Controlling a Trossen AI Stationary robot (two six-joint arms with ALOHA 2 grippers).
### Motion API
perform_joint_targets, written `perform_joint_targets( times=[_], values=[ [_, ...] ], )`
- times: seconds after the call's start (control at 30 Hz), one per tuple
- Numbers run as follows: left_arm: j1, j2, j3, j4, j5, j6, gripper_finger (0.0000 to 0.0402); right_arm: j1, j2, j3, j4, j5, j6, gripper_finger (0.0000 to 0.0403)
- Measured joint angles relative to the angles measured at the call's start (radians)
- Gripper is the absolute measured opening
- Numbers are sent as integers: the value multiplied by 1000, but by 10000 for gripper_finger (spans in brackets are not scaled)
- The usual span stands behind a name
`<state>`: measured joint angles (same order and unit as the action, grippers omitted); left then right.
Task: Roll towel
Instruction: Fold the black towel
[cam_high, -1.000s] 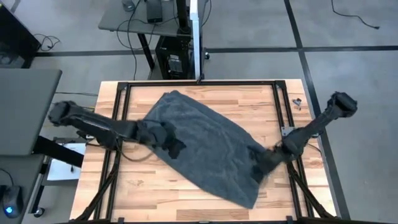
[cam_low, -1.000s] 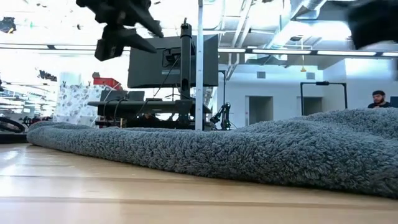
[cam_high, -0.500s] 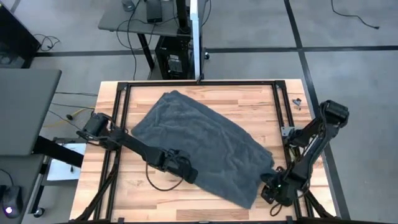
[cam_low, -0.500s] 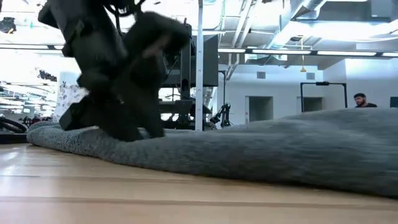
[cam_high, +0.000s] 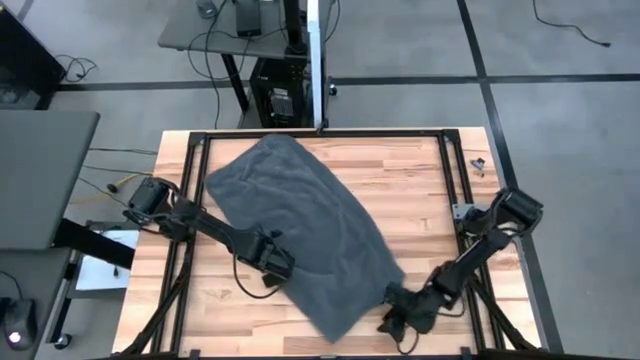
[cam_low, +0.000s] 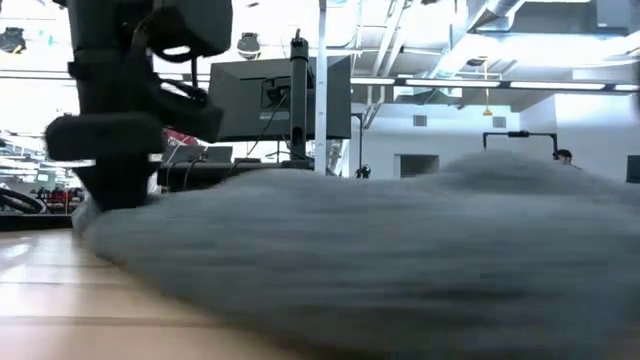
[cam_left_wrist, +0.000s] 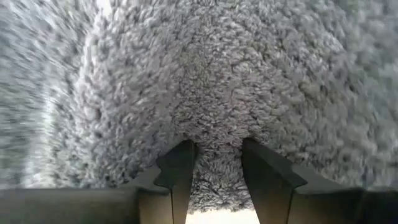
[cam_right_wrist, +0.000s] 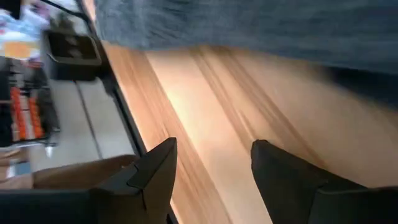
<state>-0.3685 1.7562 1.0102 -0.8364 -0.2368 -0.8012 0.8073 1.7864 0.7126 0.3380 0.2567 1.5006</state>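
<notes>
While the towel (cam_high: 300, 235) lies spread flat as a long dark grey strip slanting across the wooden table (cam_high: 410, 180), from the far left part down to the near edge, both arms reach low over the near half. No tag or writing can be read on the cloth.

From the table's left side, the left arm stretches out low and nearly straight, and the left gripper (cam_high: 275, 262) sits at the towel's left long edge, about midway along it. In the left wrist view its fingers (cam_left_wrist: 177, 177) stand a little apart with a fold of terry pile pinched between them, so it holds the towel's edge.

Bent at the elbow, the right arm comes in from the right rail and angles down toward the near edge. The right gripper (cam_high: 400, 318) sits on bare wood just beside the towel's near right corner; the right wrist view shows its fingers (cam_right_wrist: 155, 171) partly open with only tabletop between them, holding nothing.
</notes>
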Motion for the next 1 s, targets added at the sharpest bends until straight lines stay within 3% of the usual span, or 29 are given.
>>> perform_joint_targets(
  times=[0.23, 0.37, 0.5, 0.67, 0.8, 1.0],
  values=[
    [-4, -221, 51, 21, -55, -111, 119, -75, 36, 46, 8, 8, 284, 198],
    [-31, -294, 49, 46, -56, -185, 119, -89, 38, 94, -9, 22, 334, 198],
    [-73, -299, 45, 84, -55, -191, 119, -109, 45, 141, -146, 66, 387, 198],
    [-129, -278, 45, 109, -55, -208, 119, -112, 101, 186, -132, 36, 404, 198],
    [-157, -274, 45, 141, -57, -211, 119, -93, 190, 269, -107, 74, 424, 198],
    [-172, -263, 45, 157, -61, -219, 119, -158, 249, 324, 15, 76, 217, 181]
  ],
)
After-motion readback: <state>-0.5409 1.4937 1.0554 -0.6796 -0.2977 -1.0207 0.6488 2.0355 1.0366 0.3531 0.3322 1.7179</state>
